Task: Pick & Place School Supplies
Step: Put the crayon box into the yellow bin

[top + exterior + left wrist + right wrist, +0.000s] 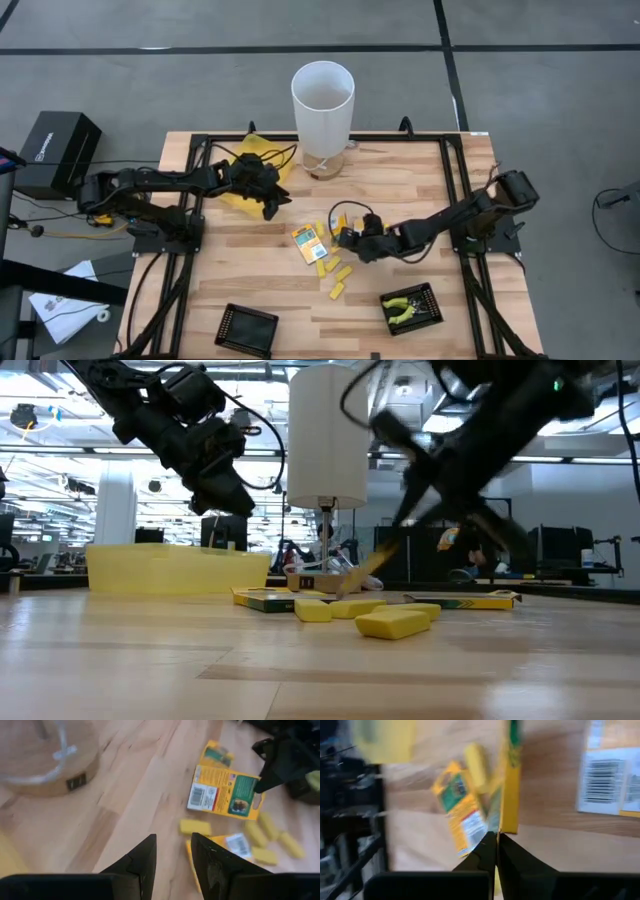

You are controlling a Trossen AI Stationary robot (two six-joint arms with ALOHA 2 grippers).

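Right end effector point(496, 840), blurred packet point(509, 785)

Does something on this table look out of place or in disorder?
Yes. The yellow packets and short yellow pieces lie scattered loose on the wood at mid-table. Only the right black tray holds plier-like tools. The right tool pinches one packet by its edge, tilted.

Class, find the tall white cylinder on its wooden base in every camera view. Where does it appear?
High view: white cylinder, top centre, at the table's far edge.
Low view: centre, running out of the picture's top.
Left wrist view: mainly its wooden base, upper left.
Right wrist view: not in it.
Shared landmark: the yellow oblong pieces, seen in all four.
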